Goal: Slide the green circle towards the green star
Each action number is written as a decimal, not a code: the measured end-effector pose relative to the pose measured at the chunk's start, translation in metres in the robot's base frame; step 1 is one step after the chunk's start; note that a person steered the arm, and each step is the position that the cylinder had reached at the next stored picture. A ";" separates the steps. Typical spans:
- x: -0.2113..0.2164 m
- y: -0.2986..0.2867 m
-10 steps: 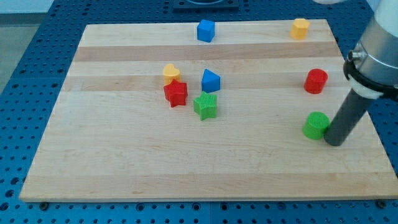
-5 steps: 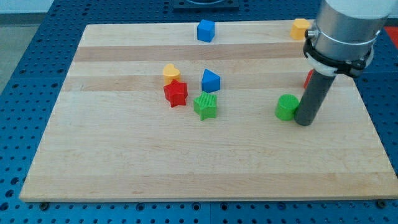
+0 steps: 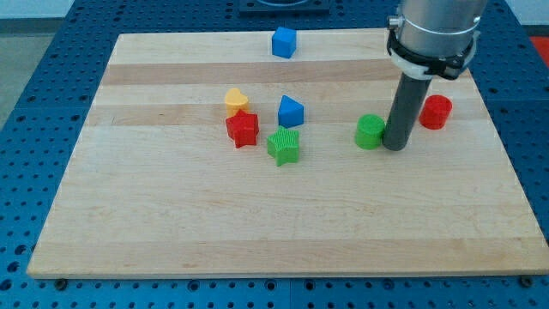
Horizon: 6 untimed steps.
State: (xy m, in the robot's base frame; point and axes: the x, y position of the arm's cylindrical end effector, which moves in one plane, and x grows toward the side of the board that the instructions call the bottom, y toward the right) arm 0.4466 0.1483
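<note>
Wooden worktop on a blue pegboard base, no containers anywhere on it, nothing holding anything.

Our arm comes in from the view's top right; the end effector is a plain rod, no jaws, so nothing to open and nothing held. My tip sits touching or just beside the right side of the green circle, which is where we want contact for a push towards the view's left.

Green circle is right of centre on the board. Green star lies to its left and slightly lower, clear lane between them.

Handling guess: small rigid block, light, slides easily on the smooth wood. Round side means it can roll off the tip if we push off-centre, so keep contact on the far right face, in line with the star.

Others: red cylinder just right of the rod, blue wedge-like block and red star close to the green star, yellow block above the red star, blue cube at the top edge.
</note>
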 end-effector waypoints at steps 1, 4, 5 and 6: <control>-0.009 0.000; -0.021 -0.006; -0.021 -0.018; -0.021 -0.029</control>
